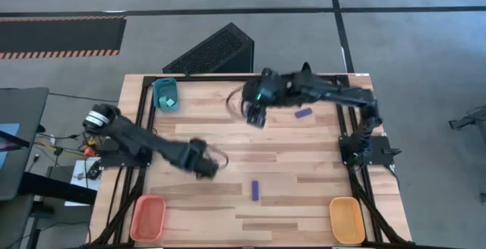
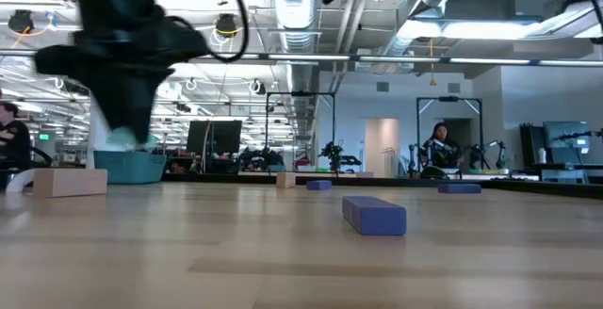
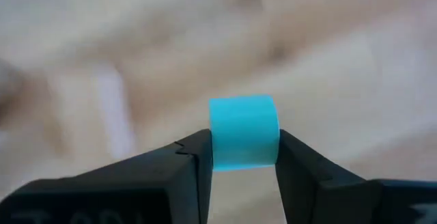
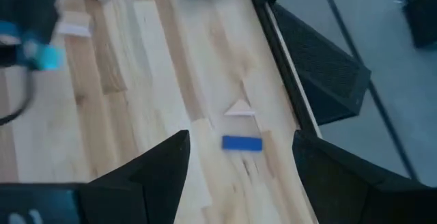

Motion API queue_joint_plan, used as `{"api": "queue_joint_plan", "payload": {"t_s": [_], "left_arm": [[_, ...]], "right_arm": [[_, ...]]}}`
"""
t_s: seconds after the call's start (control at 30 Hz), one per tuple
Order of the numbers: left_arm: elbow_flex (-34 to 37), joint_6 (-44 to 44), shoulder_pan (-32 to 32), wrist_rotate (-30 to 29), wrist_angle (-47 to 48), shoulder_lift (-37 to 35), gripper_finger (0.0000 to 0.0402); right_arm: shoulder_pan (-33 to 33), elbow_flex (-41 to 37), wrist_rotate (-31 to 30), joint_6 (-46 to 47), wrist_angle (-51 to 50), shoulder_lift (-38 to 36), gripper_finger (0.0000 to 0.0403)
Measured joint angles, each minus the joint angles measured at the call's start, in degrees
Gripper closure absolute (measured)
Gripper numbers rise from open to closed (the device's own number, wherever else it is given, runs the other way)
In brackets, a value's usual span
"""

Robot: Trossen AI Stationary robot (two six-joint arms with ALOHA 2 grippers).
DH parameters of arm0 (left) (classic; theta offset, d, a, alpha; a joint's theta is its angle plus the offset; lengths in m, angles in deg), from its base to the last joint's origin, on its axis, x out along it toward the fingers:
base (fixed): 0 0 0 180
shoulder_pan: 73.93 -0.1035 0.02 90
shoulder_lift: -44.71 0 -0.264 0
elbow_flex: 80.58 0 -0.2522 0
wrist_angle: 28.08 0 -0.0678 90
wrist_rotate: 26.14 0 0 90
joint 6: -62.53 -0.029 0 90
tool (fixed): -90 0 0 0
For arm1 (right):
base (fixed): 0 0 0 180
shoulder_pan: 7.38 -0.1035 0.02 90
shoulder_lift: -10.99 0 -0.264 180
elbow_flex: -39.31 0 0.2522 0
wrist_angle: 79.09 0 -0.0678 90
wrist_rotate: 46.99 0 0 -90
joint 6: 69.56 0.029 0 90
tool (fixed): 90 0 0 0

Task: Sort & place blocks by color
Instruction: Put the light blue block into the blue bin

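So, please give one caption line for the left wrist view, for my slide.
Left gripper shut on a light cyan cube above the wooden table.

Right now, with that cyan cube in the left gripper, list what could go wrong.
1. The left gripper pinches the cyan cube only at its fingertips; it may slip out on the way.
2. The right gripper hangs open over mid-table, near the route to the teal tray; the arms might clash.

Light wooden table [image 1: 304, 188], teal tray [image 1: 165, 96] at a far corner, orange tray [image 1: 148, 217] and yellow tray [image 1: 346, 219] along the opposite edge, 3 dark blue bars [image 1: 256, 190] between.
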Motion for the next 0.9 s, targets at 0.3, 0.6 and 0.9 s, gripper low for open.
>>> {"api": "queue_joint_plan", "payload": {"t_s": [0.3,0.6,0.9], "left_arm": [[-1.25,-15.1,-24.66,-5.81,7.25,-9.85,0.0295],[-1.23,-34.7,-50.76,-8.11,9.91,-12.33,0.0293],[0.97,-45.27,-65.58,-9.6,0.47,-9.44,0.0257]], "right_arm": [[11.51,-27.98,18.98,-1.29,22.29,-11.24,0.0122],[13.17,-50.44,23.21,7.27,33.2,-15.99,0.0122],[19.9,-53.98,23.18,10.66,28.99,-16.37,0.0122]]}}
